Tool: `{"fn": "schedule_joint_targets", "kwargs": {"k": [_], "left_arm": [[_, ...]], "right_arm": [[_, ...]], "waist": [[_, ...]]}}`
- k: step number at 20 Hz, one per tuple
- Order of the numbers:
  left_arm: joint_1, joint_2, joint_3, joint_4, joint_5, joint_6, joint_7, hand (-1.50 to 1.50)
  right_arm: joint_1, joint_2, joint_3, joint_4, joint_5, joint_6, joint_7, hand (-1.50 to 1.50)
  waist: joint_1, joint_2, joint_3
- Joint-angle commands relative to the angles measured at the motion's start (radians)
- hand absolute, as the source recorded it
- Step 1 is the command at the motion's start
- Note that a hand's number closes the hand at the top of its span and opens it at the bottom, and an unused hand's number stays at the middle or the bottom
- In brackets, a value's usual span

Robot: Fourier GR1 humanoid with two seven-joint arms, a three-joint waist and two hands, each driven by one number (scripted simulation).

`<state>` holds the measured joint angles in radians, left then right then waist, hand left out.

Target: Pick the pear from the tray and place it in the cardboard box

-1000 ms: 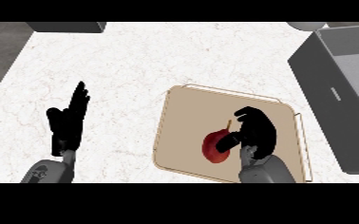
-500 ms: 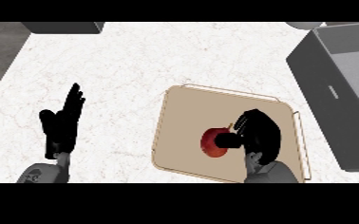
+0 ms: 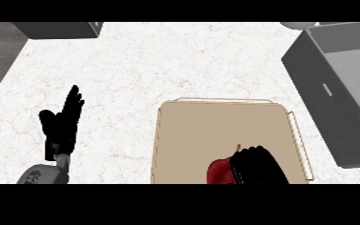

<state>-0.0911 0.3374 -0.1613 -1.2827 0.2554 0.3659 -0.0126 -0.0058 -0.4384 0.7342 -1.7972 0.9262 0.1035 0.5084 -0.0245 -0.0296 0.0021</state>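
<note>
**PEAR GRASP ON TRAY: RISK NOTES**

R hand [image 3: 259,166]: at view's lower edge, fingers curled over pear [image 3: 218,170]; holding it, by the look. Thumb side hidden.

Pear: red, stem up, tucked against R hand's left side, inside tray [image 3: 225,124] near its front edge. Lifted or resting: cannot tell.

Box [image 3: 323,109]: grey, open-topped, well apart, ahead and to right of R hand, beyond tray's right rim.

L hand [image 3: 62,126]: far left of R hand, over tabletop [image 3: 175,57], fingers straight and up; resting.

Risks, as judged:
- Grip seems mostly on one side of pear; rounded fruit prob. rolls out leftward on lift w/o support beneath.
- Tray rim lies btw R hand and box; low carry could clip it and jar pear free.
- Box's near wall looks high; low approach = knock vs wall, pear ends up outside.
- Tray may shift if snagged.
</note>
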Motion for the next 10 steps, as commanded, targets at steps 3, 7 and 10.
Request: {"fn": "schedule_joint_targets", "kwargs": {"k": [3, 7, 10], "left_arm": [[0.029, 0.014, 0.032, 0.013, 0.007, 0.016, -0.006, 0.00], [0.050, 0.011, 0.041, -0.003, 0.016, 0.020, -0.012, 0.00], [0.033, 0.013, 0.053, 0.010, 0.007, 0.037, -0.018, 0.00]], "right_arm": [[0.087, -0.311, 0.011, -0.244, -0.040, -0.061, -0.333, 1.50], [0.153, -0.446, -0.125, -0.404, -0.153, -0.137, -0.449, 1.50], [0.199, -0.506, -0.229, -0.500, -0.253, -0.176, -0.512, 1.50]], "waist": [[-0.052, -0.005, 0.002], [-0.079, -0.003, 0.003], [-0.112, 0.002, 0.003]]}}
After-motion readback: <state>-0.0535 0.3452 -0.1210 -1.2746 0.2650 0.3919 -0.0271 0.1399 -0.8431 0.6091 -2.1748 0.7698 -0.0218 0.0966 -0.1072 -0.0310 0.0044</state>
